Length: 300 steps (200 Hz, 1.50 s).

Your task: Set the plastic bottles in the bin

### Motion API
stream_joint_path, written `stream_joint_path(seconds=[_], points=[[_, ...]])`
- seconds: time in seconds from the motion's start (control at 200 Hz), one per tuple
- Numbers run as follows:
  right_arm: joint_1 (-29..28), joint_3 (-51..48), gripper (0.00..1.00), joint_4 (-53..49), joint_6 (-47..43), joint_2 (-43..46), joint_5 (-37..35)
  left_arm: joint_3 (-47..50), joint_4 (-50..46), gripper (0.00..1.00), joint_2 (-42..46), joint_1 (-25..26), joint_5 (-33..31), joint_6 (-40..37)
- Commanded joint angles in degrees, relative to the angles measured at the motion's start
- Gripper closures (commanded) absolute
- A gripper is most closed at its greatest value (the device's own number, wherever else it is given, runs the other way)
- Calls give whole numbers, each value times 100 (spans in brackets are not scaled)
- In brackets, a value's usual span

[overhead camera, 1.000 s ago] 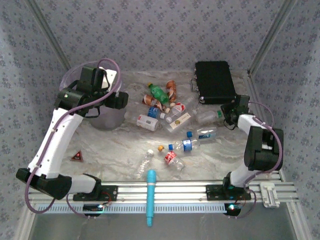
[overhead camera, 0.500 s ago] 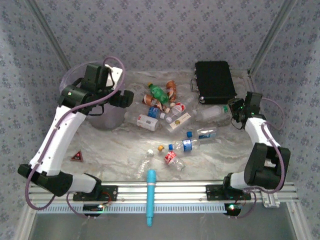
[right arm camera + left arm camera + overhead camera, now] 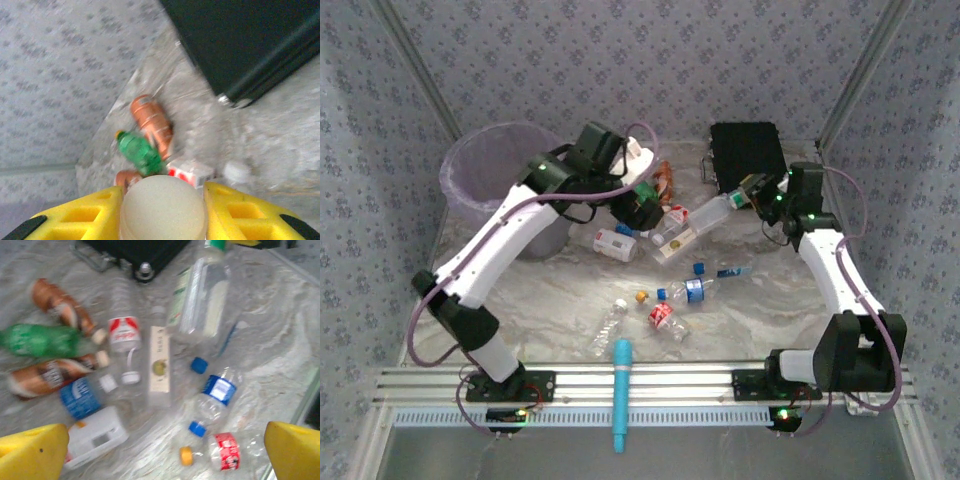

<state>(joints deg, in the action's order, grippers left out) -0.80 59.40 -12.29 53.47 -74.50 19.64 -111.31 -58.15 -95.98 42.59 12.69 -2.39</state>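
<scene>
Scattered across the middle of the marbled table (image 3: 560, 290): plastic bottles (image 3: 692, 290), most lying flat. Among them, in the left wrist view, a green one (image 3: 37, 339) at 9 o'clock, two orange-brown ones just beside it, a white one (image 3: 97, 432) at 7 o'clock, clear ones with red and blue labels toward 5 o'clock. Off at 10 o'clock of the table, apart from the heap, the bin (image 3: 460, 195), grey, lined with a lavender bag. Clamped in the right gripper (image 3: 752, 193), at 2 o'clock of the heap: a clear bottle with a green cap (image 3: 713, 212), gripped near the cap, body slanting toward 8 o'clock; from the right wrist, pale and round between the yellow fingers (image 3: 240, 212). Poised over the heap's far side, the left gripper (image 3: 647, 210), spread wide, grasping nothing, yellow fingertips (image 3: 30, 452) at both lower corners of its own view. Behind the held bottle, at 1 o'clock, a flat black case (image 3: 750, 160). At 6 o'clock, across the front rail, a light-blue cylindrical tool (image 3: 621, 390)
</scene>
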Motion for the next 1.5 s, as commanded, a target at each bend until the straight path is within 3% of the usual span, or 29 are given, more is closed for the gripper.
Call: stream_joint_path(seconds=[0.0, 0.11, 0.4, 0.58, 0.994, 1.064, 1.174, 1.234, 1.419, 1.494], points=[[-342, 384, 59, -114, -119, 32, 107, -288, 302, 0, -350, 135, 659, 56], [-686, 587, 59, -84, -99, -88, 119, -486, 321, 0, -744, 354, 212, -66], [-1088, 815, 59, 47, -26, -144, 128, -471, 530, 0, -1315, 417, 452, 171], [-1133, 819, 59, 61, -19, -85, 110, -521, 527, 1, -1491, 418, 180, 147], [-1124, 808, 59, 74, -12, 10, 161, -691, 491, 42, -1604, 424, 103, 177], [-1080, 844, 53, -86, -95, -2, 204, -712, 474, 42, -1598, 415, 77, 173], [-868, 1109, 29, -477, -254, 83, 281, -741, 456, 43, -1581, 418, 24, 173], [-714, 1100, 21, -612, -291, 191, 327, -773, 424, 44, -1574, 412, -10, 157], [-12, 1013, 13, -1281, -664, 672, 453, -998, 241, 47, -1521, 345, -85, 91], [281, 942, 12, -1548, -846, 882, 479, -1145, 124, 53, -1423, 261, -140, 64]])
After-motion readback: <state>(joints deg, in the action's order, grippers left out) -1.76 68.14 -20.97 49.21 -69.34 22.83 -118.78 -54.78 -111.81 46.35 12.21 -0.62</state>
